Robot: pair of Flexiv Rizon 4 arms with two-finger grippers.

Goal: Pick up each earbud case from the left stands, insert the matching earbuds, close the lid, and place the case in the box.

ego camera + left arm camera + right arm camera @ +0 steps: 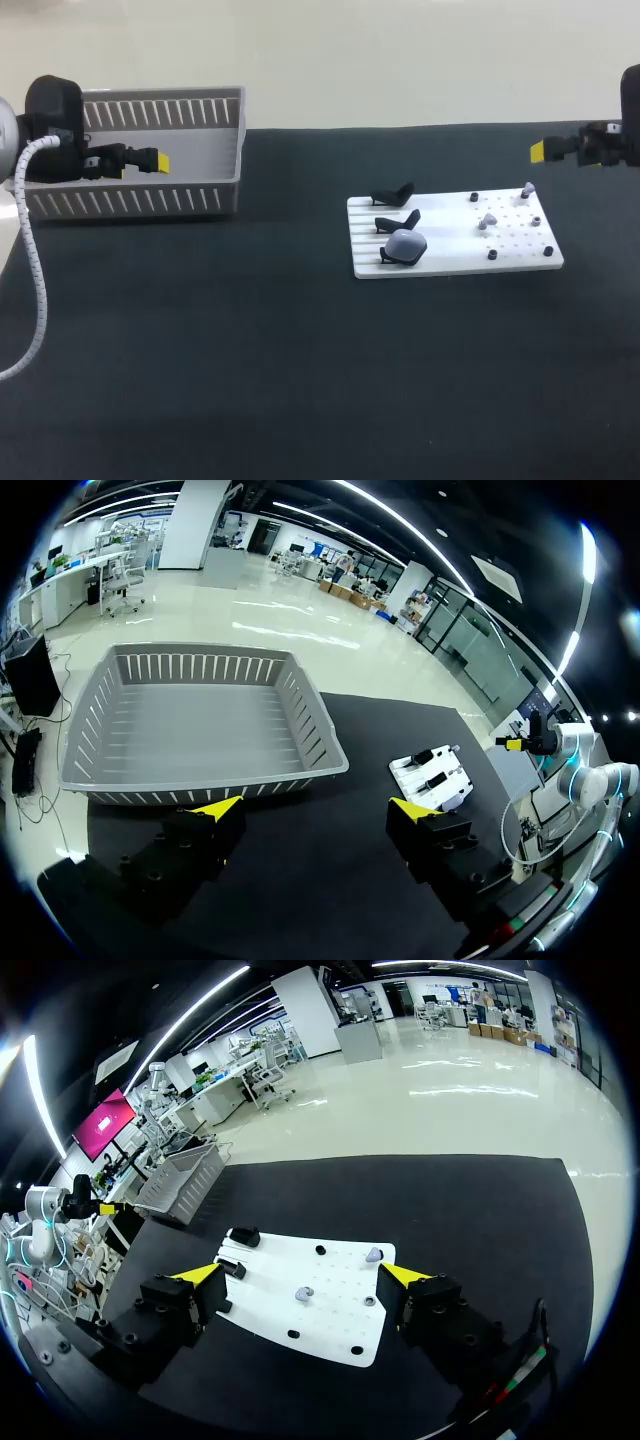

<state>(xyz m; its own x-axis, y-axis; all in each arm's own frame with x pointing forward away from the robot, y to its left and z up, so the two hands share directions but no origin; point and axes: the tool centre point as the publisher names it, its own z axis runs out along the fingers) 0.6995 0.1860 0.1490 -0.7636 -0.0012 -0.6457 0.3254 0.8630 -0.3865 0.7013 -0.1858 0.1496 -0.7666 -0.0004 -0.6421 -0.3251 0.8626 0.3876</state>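
A white board (455, 235) lies right of the table's middle. On its left side stand three black stands; the nearest carries a grey earbud case (405, 245), and the two behind it (393, 196) are bare. Small grey earbuds (527, 189) sit on pegs on the board's right side. My left gripper (150, 160) hangs open over the grey box (232, 150), empty. My right gripper (540, 150) is open above the table behind the board's right end. In the right wrist view the board (330, 1320) lies under the open gripper (302, 1275), with a grey earbud (375, 1254) ahead.
The slatted grey box (200, 777) stands at the table's back left, with nothing inside, just ahead of my left gripper (312, 808). The board (432, 773) shows farther off beside it. Black tabletop stretches between box and board and along the front.
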